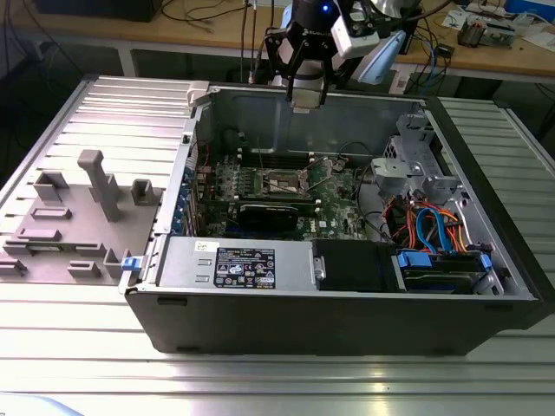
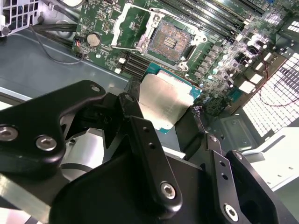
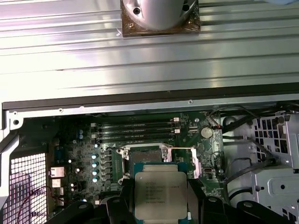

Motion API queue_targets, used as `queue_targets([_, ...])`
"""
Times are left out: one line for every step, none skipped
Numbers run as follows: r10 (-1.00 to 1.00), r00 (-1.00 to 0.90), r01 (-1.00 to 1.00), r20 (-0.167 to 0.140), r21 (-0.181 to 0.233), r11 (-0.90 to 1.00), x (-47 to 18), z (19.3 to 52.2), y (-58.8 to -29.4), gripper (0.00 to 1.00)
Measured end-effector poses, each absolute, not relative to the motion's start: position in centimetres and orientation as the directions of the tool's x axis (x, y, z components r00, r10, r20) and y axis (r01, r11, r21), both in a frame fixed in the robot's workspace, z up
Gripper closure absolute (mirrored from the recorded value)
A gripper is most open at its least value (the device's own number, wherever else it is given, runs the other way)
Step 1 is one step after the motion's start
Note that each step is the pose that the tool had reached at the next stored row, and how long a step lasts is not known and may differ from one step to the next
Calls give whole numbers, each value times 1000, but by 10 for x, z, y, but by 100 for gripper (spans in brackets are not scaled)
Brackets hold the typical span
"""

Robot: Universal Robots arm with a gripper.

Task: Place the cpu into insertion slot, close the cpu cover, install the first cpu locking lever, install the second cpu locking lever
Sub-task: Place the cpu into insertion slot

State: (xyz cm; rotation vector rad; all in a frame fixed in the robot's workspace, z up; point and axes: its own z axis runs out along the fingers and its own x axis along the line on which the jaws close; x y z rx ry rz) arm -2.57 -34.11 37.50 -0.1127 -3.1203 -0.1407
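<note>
**Cpu aloft over an open slot**

We see the gripper (image 2: 164,108) clenched on the cpu (image 2: 161,93), pinching two opposite edges. It hangs high above the open case (image 1: 347,321), well apart from the slot (image 2: 170,42). We judge the main risk to be a skewed or rotated descent, where one corner could damage the bare slot. A slip from so narrow an edge grip could drop the cpu onto the board (image 2: 100,21). The cpu is a flat square with a dull silver top, a thin green rim and faint print.

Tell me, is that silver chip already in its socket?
Out: the gripper holds the chip clear of the socket, which lies bare.
</note>
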Motion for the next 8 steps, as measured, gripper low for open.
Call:
queue_targets([74, -997, 76, 19, 89, 993, -26, 375, -341, 46])
queue_targets([76, -997, 78, 19, 89, 993, -26, 375, -341, 46])
queue_targets([79, -997, 80, 19, 89, 993, -26, 375, -341, 46])
queue_targets([82, -996, 83, 19, 89, 993, -26, 375, -341, 46])
queue_targets([85, -996, 86, 19, 89, 992, -26, 375, -341, 46])
queue_targets([86, -996, 88, 19, 89, 992, -26, 375, -341, 46])
queue_targets([88, -996, 89, 19, 89, 992, -26, 375, -341, 46])
queue_targets([90, -996, 92, 19, 89, 992, -26, 375, -341, 46])
